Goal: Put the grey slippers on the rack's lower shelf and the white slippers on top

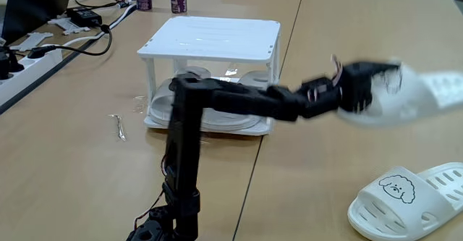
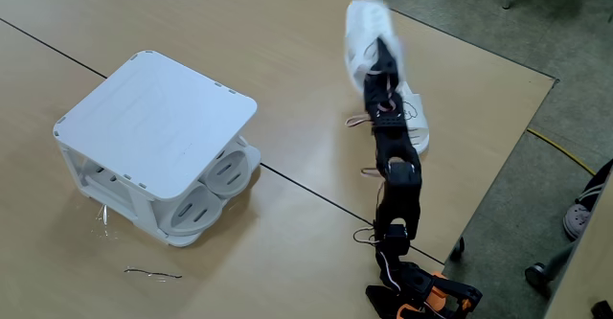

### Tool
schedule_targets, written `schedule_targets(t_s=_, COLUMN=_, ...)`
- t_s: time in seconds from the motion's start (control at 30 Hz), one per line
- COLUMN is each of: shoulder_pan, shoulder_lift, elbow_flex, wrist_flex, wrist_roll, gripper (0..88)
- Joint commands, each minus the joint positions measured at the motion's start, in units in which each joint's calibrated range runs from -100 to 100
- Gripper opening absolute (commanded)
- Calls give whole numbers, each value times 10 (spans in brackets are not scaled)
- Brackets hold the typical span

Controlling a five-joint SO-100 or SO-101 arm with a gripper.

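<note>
With grey slippers (image 1: 217, 114) shelved below, the jaws pinch a white slipper (image 1: 416, 92) aloft, presumably bound for the rack's (image 1: 211, 40) top.

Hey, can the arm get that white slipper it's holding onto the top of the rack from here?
Probably yes. The gripper holds one white slipper in the air, and the top of the rack is bare, with nothing on the table between them.

Table (image 1: 347, 197): we see light wood, seamed panels.
Floor (image 2: 536, 32): grey carpet at two o'clock.
Power strip (image 1: 29, 66): at nine o'clock.
</note>
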Motion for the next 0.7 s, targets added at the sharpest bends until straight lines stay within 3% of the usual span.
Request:
schedule_targets(t_s=0.0, shoulder_pan=-2, shoulder_lift=-234, elbow_flex=-54, wrist_flex=94, wrist_roll=4, gripper=7)
schedule_targets(t_s=0.17, shoulder_pan=-119, shoulder_lift=-386, elbow_flex=-54, wrist_flex=165, wrist_roll=4, gripper=7)
schedule_targets(t_s=0.33, shoulder_pan=-341, shoulder_lift=-511, elbow_flex=-46, wrist_flex=296, wrist_roll=4, gripper=7)
schedule_targets(t_s=0.5, shoulder_pan=-553, shoulder_lift=-518, elbow_flex=-28, wrist_flex=303, wrist_roll=4, gripper=7)
schedule_targets(t_s=0.67, shoulder_pan=-633, shoulder_lift=-466, elbow_flex=25, wrist_flex=300, wrist_roll=4, gripper=7)
